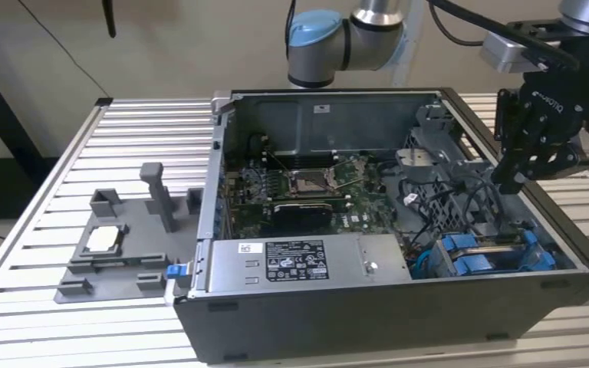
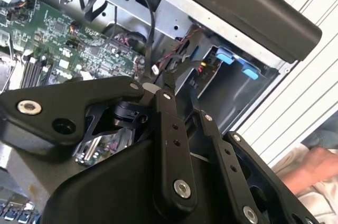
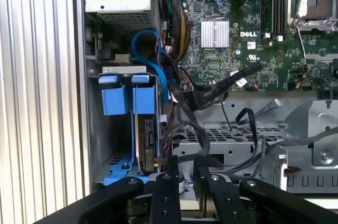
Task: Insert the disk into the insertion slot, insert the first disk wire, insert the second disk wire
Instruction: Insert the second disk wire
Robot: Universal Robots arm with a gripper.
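Black jointed metal gripper (image 1: pixel 508 182) over tangled black cables (image 3: pixel 206 93) | grip: cannot tell | blue-framed silver rectangular disk (image 3: pixel 143 135) seated in grey metal insertion slot (image 3: pixel 113 142)

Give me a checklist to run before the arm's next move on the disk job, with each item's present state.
1. Is the disk in the insertion slot? Ok: it stands there in its blue carrier.
2. Is the gripper at the drive-bay end of the case? Ok: it hangs just above it.
3. Is wiring plugged into the disk? Cannot tell.
4. Is the approach free of cables? Not ok: loose black cables cross beside the slot.
5. Are people clear? Not ok: what looks like a hand shows beside the case.
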